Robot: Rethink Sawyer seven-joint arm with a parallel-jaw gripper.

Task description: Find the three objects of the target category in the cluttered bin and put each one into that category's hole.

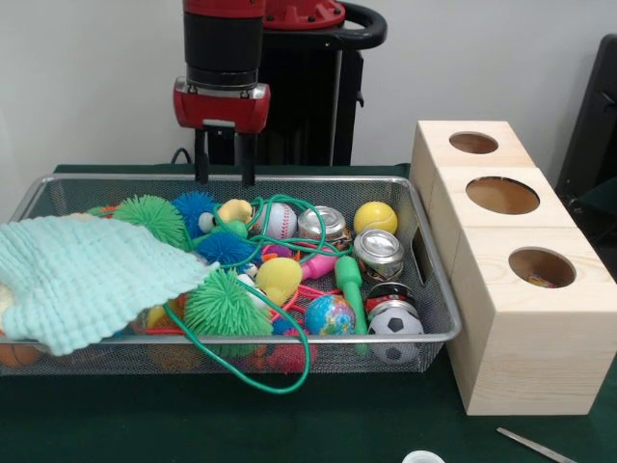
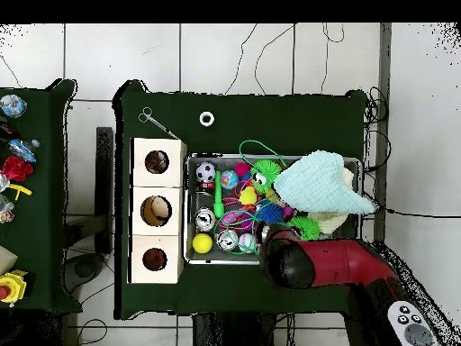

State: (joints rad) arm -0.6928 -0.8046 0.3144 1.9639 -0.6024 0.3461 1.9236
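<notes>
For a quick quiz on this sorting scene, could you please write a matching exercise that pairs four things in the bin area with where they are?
Things:
1. soccer ball
2. pale green cloth
3. yellow ball
4. pincer

Places, as the front view shows them:
A. draped over the left end of the cluttered bin
B. hanging over the bin's far rim
C. in the bin's near right corner
D. toward the bin's far right, behind the cans

Pairs: 1-C, 2-A, 3-D, 4-B
</notes>
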